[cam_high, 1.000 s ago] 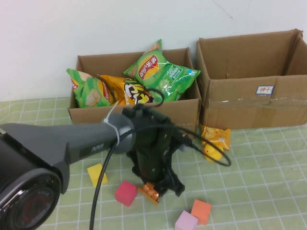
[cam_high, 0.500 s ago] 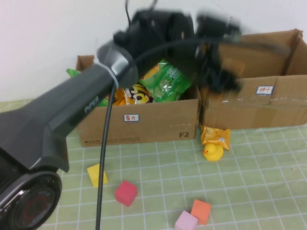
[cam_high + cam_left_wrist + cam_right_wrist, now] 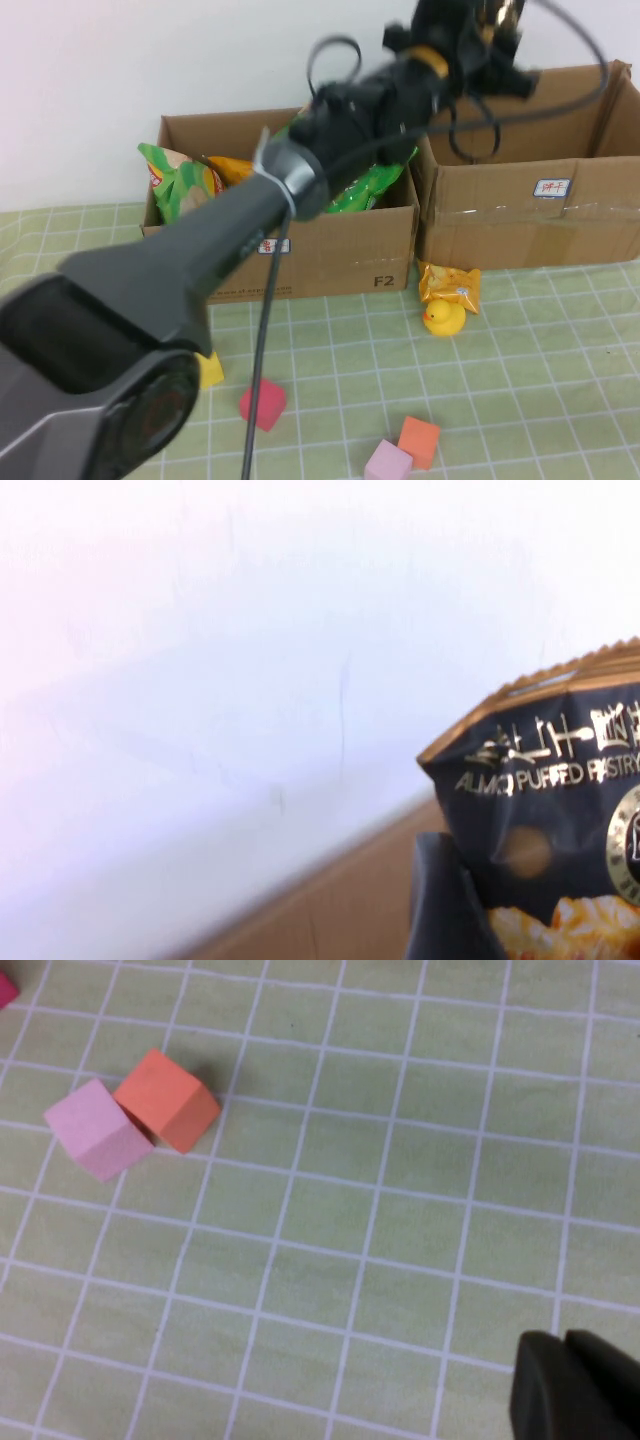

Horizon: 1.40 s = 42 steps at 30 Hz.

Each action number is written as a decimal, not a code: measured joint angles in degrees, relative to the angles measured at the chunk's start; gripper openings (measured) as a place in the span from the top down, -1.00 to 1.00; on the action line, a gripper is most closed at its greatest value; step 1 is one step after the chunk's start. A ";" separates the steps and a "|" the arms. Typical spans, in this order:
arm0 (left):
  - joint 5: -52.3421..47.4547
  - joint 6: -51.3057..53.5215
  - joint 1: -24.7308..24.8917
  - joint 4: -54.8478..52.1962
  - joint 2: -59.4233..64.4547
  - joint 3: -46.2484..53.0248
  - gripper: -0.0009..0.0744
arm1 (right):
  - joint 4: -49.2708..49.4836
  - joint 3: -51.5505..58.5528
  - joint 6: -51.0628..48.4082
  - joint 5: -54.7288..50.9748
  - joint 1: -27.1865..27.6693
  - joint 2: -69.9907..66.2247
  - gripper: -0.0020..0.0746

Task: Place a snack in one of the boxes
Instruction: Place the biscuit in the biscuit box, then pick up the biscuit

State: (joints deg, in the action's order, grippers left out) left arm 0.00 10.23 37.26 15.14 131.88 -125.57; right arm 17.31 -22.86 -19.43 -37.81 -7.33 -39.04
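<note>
Since the earlier frame the left arm has swung up from the table and now reaches high over the empty box [image 3: 520,160], its left gripper [image 3: 470,35] raised above that box's back left corner. In its jaws sits a dark snack packet [image 3: 560,820], glossy, with a crimped gold top edge and gold lettering; one dark finger [image 3: 440,900] presses against the packet's face, so the grip is closed on it. In the high view the packet shows only as a glint of gold at the gripper, above the empty box.

That box is plain brown cardboard, open-topped, with a small white label on its front. Just beside it on the left stands a second cardboard box [image 3: 330,255], filled with crinkly green and orange crisp bags [image 3: 180,180]. In front of the empty box's left corner lies a small orange snack bag [image 3: 450,285], and touching it sits a yellow rubber duck [image 3: 443,318].

Further forward from the empty box, on the green checked tablecloth [image 3: 540,380], lie foam cubes: a red one [image 3: 263,403], and an orange one [image 3: 419,440] touching a pink one [image 3: 388,463].

The right gripper [image 3: 578,1385] hangs over the cloth, well forward of the empty box, near the orange and pink cubes; its dark fingers appear pressed together, holding nothing.
</note>
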 joint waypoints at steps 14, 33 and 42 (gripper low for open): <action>-32.58 8.92 -0.10 -4.44 3.82 -11.11 0.02 | 1.39 0.00 0.00 0.95 0.00 0.00 0.95; -72.06 -8.72 -0.46 -34.48 -18.68 -27.73 0.96 | 1.39 0.00 -2.65 1.59 0.00 0.00 0.95; -72.76 -10.23 -0.55 -35.83 -34.15 -13.42 0.91 | 1.52 0.00 -2.24 2.94 0.00 0.00 0.95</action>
State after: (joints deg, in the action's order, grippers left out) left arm -72.76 0.00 36.71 -20.69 97.73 -138.99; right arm 18.83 -22.86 -21.67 -34.87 -7.33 -39.04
